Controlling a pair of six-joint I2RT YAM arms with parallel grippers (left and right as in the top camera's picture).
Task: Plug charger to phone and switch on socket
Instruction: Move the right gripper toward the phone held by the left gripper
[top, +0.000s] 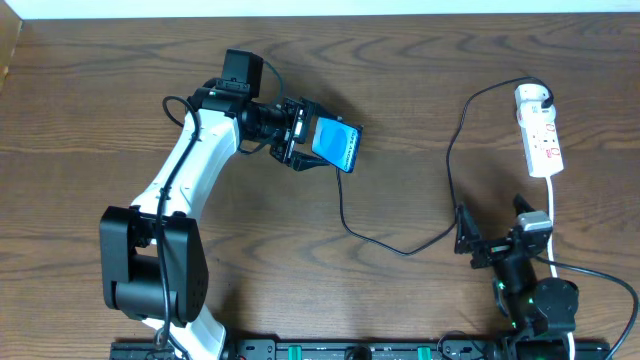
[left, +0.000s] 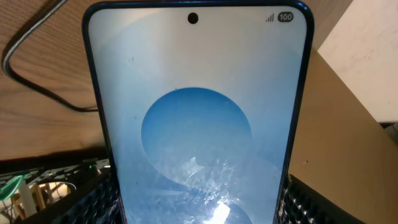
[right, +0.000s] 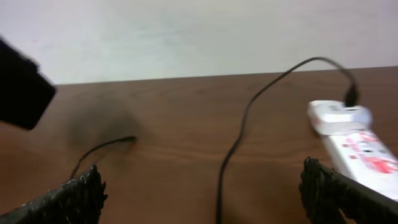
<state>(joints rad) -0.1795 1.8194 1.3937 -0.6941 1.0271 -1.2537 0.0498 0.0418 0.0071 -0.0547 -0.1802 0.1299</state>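
My left gripper (top: 300, 133) is shut on the phone (top: 335, 144) and holds it tilted above the table, its blue screen showing. In the left wrist view the phone (left: 196, 124) fills the frame between my fingers (left: 199, 211). The charger cable (top: 400, 247) runs from the phone's lower end across the table up to the white adapter (top: 541, 93) in the white socket (top: 541, 130) at the far right. I cannot see the plug's joint with the phone. My right gripper (top: 490, 232) is open and empty, well above the table, with the socket (right: 357, 140) ahead on its right.
The wooden table's far edge meets a white wall (right: 186, 37). The socket's white lead (top: 553, 205) runs down past my right arm. A blurred dark shape (right: 18, 87) sits at the left of the right wrist view. A brown box (left: 348, 137) lies behind the phone.
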